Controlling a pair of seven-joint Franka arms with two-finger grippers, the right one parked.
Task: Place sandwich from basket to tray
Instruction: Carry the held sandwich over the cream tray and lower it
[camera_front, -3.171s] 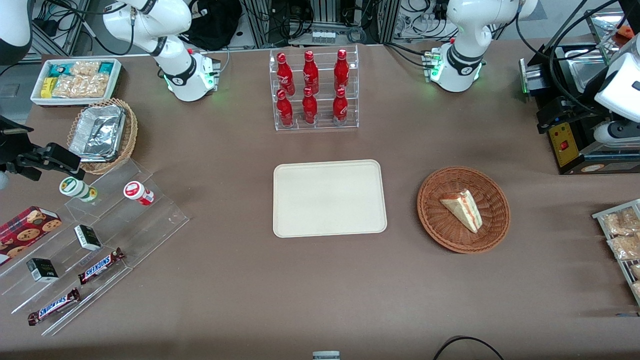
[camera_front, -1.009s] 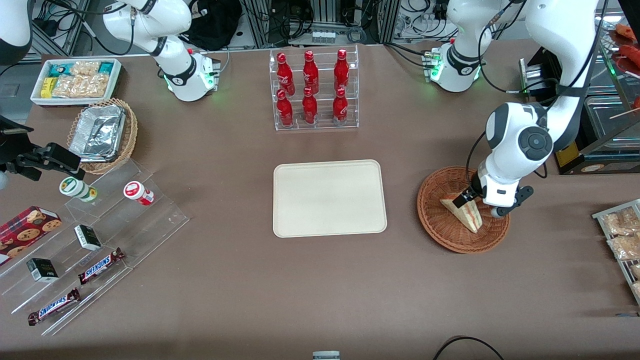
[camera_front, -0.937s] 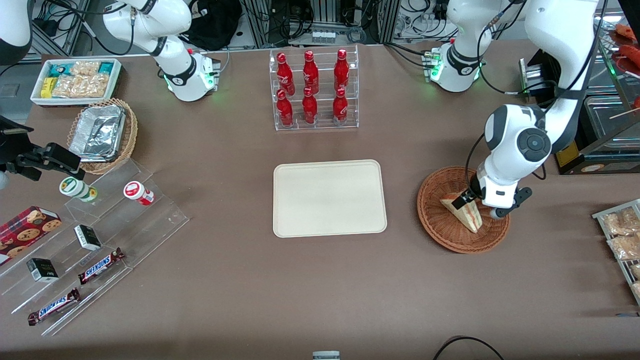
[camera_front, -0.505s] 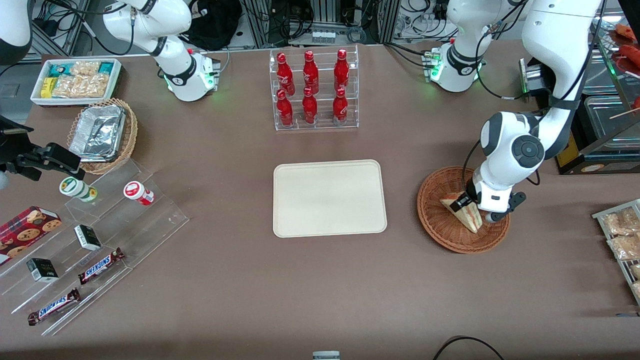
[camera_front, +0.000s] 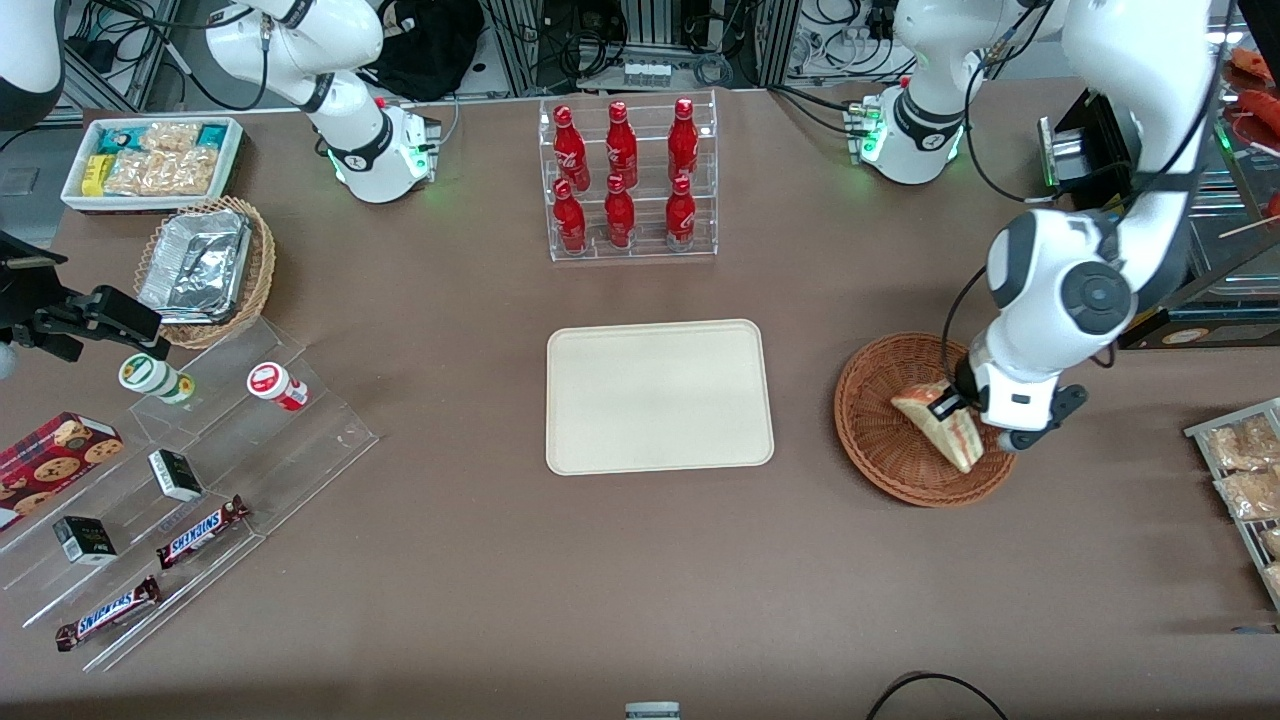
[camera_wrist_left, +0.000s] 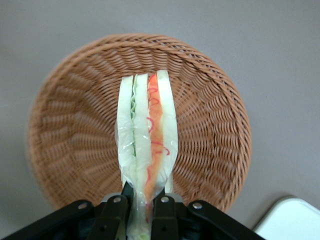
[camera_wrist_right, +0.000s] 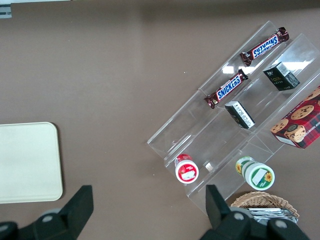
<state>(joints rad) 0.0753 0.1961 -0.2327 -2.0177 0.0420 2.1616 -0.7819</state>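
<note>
Left arm's gripper (camera_wrist_left: 142, 202) pinched on the sandwich (camera_wrist_left: 146, 150), sandwich held on edge just above the basket (camera_wrist_left: 210, 135), filling layers shown uppermost, tray (camera_front: 659, 396) lying well apart toward the parked arm's end, bare.

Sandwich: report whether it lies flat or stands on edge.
On edge: the claw, shut on the sandwich, holds it above the basket, its filling layers facing the wrist camera.

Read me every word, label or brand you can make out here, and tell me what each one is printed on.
"SNICKERS": on both candy bars on the clear stepped stand.
Red bottles, small dark boxes, cookie box, two jars: print unreadable.
Sandwich, clamped in the gripper above the basket: no text.
</note>
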